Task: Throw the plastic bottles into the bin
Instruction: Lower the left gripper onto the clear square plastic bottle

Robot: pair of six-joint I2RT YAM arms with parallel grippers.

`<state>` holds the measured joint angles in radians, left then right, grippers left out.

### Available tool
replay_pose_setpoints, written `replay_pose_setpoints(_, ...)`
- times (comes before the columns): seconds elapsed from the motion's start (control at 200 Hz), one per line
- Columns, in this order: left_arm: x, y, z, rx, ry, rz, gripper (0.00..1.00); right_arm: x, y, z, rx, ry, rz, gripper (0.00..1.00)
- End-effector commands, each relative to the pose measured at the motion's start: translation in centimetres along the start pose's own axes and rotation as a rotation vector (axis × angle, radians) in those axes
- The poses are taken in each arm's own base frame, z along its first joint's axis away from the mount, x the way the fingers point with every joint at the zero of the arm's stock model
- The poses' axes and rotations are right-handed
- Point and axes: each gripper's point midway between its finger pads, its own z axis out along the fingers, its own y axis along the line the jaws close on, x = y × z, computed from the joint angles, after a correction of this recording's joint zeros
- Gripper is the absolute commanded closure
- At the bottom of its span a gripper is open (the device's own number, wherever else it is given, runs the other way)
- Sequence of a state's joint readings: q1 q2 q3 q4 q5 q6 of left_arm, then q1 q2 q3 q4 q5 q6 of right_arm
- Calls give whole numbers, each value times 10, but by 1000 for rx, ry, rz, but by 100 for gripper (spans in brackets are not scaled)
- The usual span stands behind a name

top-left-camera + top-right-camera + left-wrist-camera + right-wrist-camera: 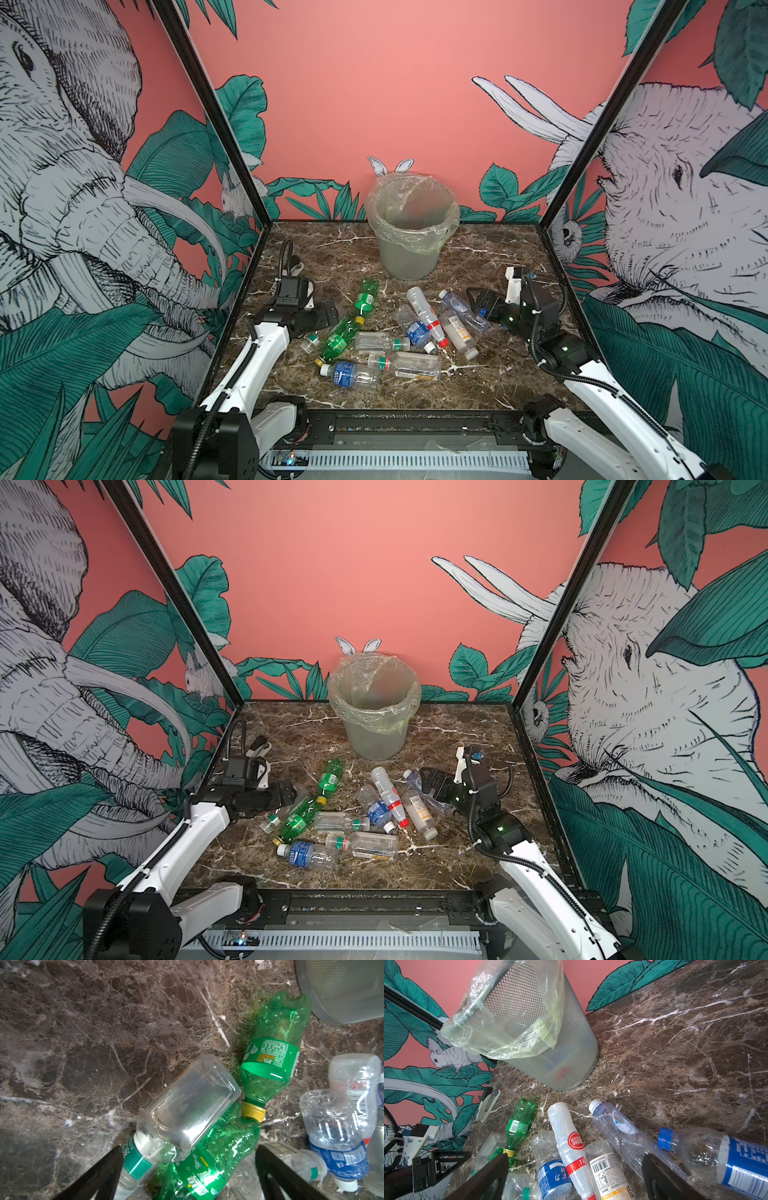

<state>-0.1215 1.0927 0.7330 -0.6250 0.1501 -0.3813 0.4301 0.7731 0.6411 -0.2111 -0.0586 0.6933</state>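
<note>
Over the bottles (417,331), both pincers (189,1150) (576,1157) agape

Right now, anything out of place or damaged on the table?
Yes. A white-and-black stapler lies near the table's far left edge: the only non-bottle there. The plastic bottles lie scattered on their sides, some dented; the bin stands upright. No spill visible.
</note>
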Motion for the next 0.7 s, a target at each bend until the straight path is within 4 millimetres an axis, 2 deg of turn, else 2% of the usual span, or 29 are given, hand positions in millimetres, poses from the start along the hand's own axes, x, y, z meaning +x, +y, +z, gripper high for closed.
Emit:
replay_pose_setpoints(0.0,5,1,8,-14,12,32,1,0,-4,-2,11,-15,15,1)
replay_pose_setpoints(0.525,3,8,36,-70,80,78,4,3,-7,2,19,-11,34,1)
replay_pose_setpoints(0.695,-4,13,46,-102,77,74,5,4,-8,5,23,-8,47,1)
